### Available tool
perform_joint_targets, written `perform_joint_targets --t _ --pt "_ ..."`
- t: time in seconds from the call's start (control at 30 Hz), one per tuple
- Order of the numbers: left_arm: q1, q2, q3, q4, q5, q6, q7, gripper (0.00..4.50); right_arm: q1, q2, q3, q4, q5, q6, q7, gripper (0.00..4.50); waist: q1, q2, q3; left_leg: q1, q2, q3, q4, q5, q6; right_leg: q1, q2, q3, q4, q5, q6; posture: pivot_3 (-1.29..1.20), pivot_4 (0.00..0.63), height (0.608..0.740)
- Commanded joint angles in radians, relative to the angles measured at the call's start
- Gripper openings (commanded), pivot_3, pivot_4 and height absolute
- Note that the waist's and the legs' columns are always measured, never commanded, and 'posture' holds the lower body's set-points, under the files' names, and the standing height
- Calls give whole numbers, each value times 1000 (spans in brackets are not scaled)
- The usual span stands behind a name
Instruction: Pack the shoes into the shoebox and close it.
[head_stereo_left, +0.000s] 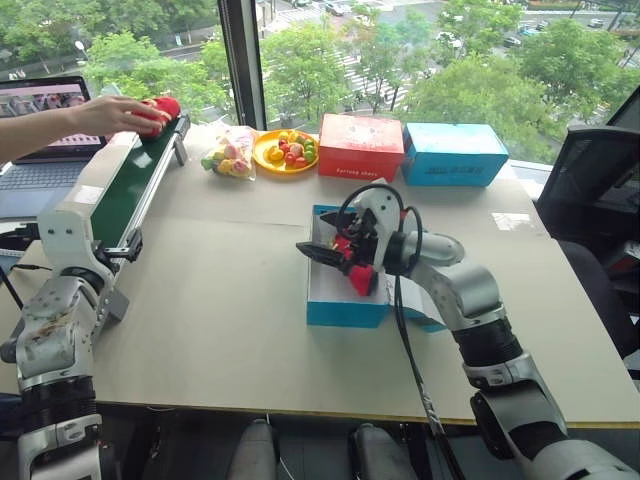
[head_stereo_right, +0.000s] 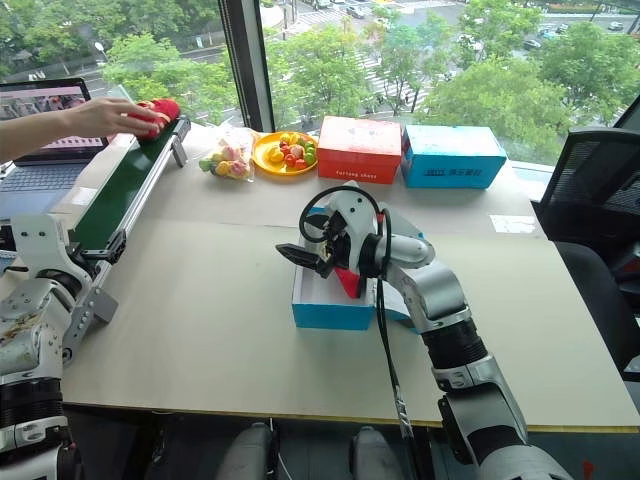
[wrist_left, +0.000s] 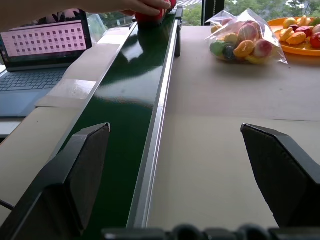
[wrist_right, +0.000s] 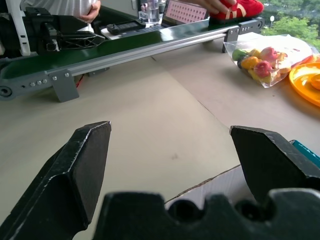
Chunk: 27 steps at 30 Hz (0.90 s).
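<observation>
Patience suits this step; a person's hand sets a small bright red fabric shoe on the green conveyor belt; the left tool, spread and empty, should wait; the right tool, spread, hovers over the open light blue cardboard shoebox on the counter.

My surface carries the open shoebox, conveyor, fruit bag, orange plate, red box, blue box.

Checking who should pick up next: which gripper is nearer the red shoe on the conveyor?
Left. The left gripper, open, faces along the conveyor toward the shoe under a person's hand. The right gripper, open, hovers over the shoebox.
</observation>
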Motion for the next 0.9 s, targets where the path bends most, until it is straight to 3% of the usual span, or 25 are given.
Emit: perform_joint_targets --t 0.03,0.33,0.67,0.9 --pt "-47 42 1 79 39 -56 16 4500 -1 15 -15 -29 -9 -40 -7 4474 1 0 0 0 0 0 0 0 0 0 0 0 0 0 0 0 150 740" --pt "-130 36 -15 169 48 -91 29 4500 24 63 -11 -66 -22 -29 -39 4474 5 0 0 0 0 0 0 1 -2 0 0 0 0 0 0 0 150 740" --pt "-244 176 -30 523 68 -301 -120 4500 62 55 -4 -127 -6 1 -4 4474 1 0 0 0 0 0 -1 1 -2 0 0 0 0 0 0 0 150 740" --pt "-299 212 -37 721 72 -410 -193 4500 61 47 -8 -127 -9 4 4 4474 4 0 0 0 0 0 -1 1 -2 0 0 -1 0 0 0 0 150 740"
